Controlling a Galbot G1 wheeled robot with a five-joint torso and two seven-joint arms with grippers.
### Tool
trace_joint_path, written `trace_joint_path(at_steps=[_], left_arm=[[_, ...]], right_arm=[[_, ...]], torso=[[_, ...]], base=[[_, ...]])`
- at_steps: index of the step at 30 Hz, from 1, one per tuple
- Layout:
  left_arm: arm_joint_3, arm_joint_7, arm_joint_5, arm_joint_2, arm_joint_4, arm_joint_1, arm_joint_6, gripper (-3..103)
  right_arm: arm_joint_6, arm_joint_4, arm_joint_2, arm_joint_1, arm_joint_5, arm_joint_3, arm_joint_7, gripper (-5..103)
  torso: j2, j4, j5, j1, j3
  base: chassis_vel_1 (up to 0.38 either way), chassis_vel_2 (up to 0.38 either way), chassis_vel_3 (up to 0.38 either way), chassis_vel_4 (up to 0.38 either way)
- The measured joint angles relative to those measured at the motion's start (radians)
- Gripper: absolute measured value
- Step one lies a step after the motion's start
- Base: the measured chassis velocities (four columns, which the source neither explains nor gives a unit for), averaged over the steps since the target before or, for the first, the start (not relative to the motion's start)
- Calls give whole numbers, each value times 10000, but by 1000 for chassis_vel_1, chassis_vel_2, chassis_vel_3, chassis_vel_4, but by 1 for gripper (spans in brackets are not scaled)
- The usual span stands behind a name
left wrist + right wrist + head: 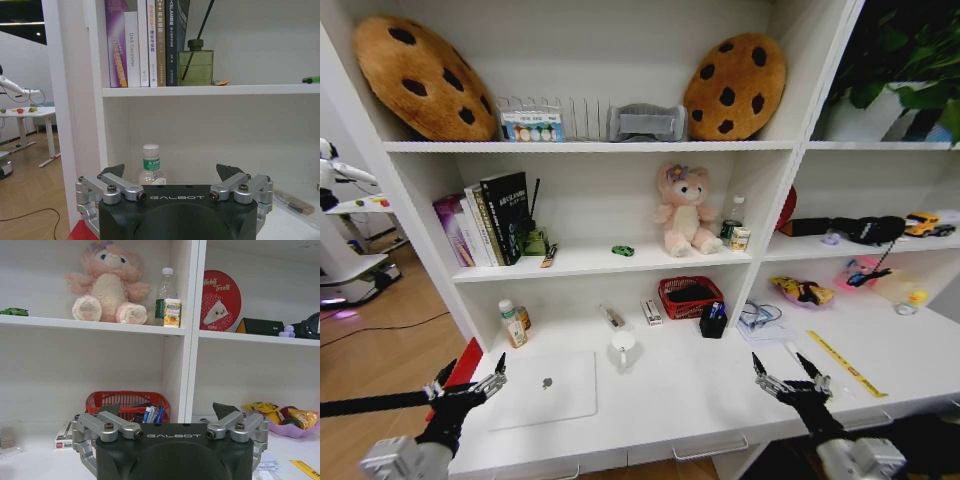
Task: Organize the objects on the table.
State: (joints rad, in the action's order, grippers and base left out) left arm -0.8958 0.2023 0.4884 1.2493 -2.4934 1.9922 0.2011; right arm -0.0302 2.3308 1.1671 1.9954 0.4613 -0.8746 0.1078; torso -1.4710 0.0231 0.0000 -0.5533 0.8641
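Nearest the robot, both arms hover over the front edge of the table (720,405) with their jaws spread wide and nothing between them: the left gripper (470,382) at the left end, the right gripper (791,377) toward the right. Just beyond and inboard of the left jaws lies the slim silver laptop (545,388), closed and flat, its long axis running across the desk, parallel to the front edge; its near left corner sits close beside the left fingertips, while the right gripper is well apart from it. Judging by that, the left arm is the better placed for it, reaching forward and slightly inward. Ahead of the left jaws, farther back against the shelf upright, stands a small clear bottle (150,167) with a green label, upright. Beside the laptop's far right corner is a small white cup (623,343). Ahead of the right jaws and to their inner side, toward the back of the desk, a black pen holder (713,319) with blue pens stands beside a red basket (127,405). A yellow ruler (846,363) lies just outward of the right jaws, running diagonally.
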Motion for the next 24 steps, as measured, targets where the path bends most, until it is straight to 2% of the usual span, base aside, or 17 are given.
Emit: trace_joint_path(at_steps=[24], left_arm=[[0,3,0,0,0,0,0,100]], right_arm=[[0,0,0,0,0,0,0,100]], torso=[[-26,0,-1,-12,14]], base=[[16,20,20,25]])
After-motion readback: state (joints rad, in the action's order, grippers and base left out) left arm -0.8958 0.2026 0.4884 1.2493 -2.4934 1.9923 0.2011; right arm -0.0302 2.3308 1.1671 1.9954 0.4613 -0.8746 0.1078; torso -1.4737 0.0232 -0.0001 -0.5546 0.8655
